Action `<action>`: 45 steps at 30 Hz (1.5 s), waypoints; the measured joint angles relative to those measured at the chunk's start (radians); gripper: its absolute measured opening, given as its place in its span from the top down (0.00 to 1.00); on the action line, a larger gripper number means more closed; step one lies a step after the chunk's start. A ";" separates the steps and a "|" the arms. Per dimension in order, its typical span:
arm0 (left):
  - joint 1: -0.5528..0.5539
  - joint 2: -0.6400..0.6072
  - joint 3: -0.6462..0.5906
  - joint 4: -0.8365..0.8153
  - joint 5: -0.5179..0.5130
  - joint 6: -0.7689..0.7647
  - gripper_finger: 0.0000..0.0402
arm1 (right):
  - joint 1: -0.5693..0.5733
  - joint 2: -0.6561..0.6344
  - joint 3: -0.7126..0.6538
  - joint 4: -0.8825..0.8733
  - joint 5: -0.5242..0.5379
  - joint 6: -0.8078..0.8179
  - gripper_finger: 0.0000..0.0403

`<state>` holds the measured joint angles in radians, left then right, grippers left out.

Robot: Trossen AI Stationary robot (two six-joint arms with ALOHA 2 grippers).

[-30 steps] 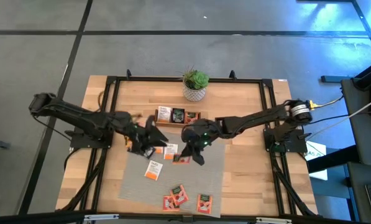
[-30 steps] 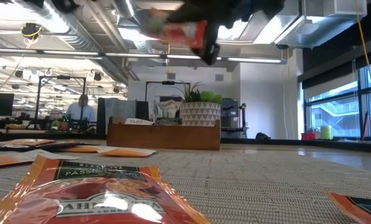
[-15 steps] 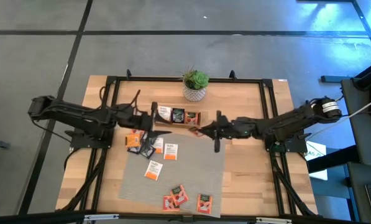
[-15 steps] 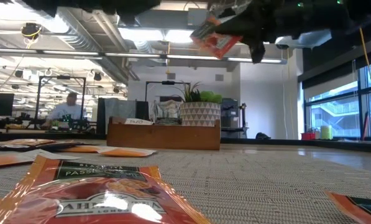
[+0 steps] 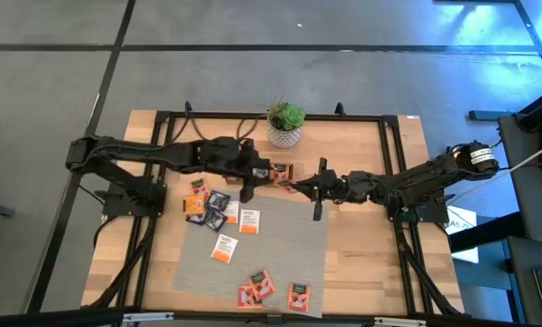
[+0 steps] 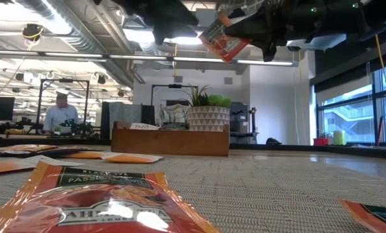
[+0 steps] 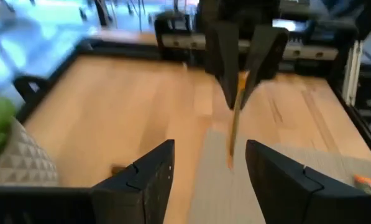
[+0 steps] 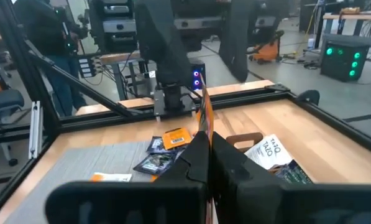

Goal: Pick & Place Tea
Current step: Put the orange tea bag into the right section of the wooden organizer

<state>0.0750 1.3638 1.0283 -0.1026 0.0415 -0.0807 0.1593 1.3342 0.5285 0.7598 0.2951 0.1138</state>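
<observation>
Right tool (image 5: 291, 186) clamped on an orange-red tea packet (image 6: 224, 43), seemingly just beside the tray (image 5: 285, 170).

glossy foil tea packets (image 6: 102, 204), woven matt mat (image 6: 277, 188), wooden tray (image 6: 170, 139)

From above, the dark left arm (image 5: 218, 154) covers part of the long wooden three-compartment tray (image 5: 283, 170), so its left end is hidden. The print on the small orange-red square packets (image 5: 256, 289) near the grey ribbed mat's (image 5: 289, 245) front edge is too small to read.
</observation>
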 joint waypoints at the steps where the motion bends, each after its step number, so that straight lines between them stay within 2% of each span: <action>1: -0.001 0.013 0.021 -0.042 0.012 -0.012 0.52 | 0.000 0.000 0.000 0.001 0.000 -0.014 0.98; 6: -0.003 0.058 0.064 -0.060 0.122 -0.038 0.52 | 0.000 0.000 0.000 -0.003 0.000 -0.056 0.98; 10: 0.000 0.067 0.066 -0.031 0.106 -0.038 0.52 | 0.000 0.000 0.000 -0.001 -0.046 -0.066 0.98; 21: 0.013 0.071 0.066 -0.025 0.118 -0.038 0.52 | -0.046 0.000 0.001 0.072 -0.065 -0.096 0.98; 25: 0.013 0.071 0.065 -0.021 0.115 -0.005 0.54 | -0.070 0.000 0.001 0.108 -0.118 -0.092 0.98; 34: 0.013 0.071 0.065 0.069 0.110 0.023 0.72 | -0.074 0.000 0.001 0.113 -0.132 -0.091 0.98; 43: 0.013 0.077 0.065 0.070 0.109 0.038 0.97 | -0.074 0.000 0.002 0.119 -0.132 -0.093 0.98; 45: 0.013 0.077 0.065 0.070 0.108 0.056 0.99 | -0.074 0.000 0.002 0.119 -0.132 -0.101 0.98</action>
<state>0.0883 1.4406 1.0931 -0.0326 0.1497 -0.0242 0.0853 1.3346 0.5301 0.8792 0.1631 0.0125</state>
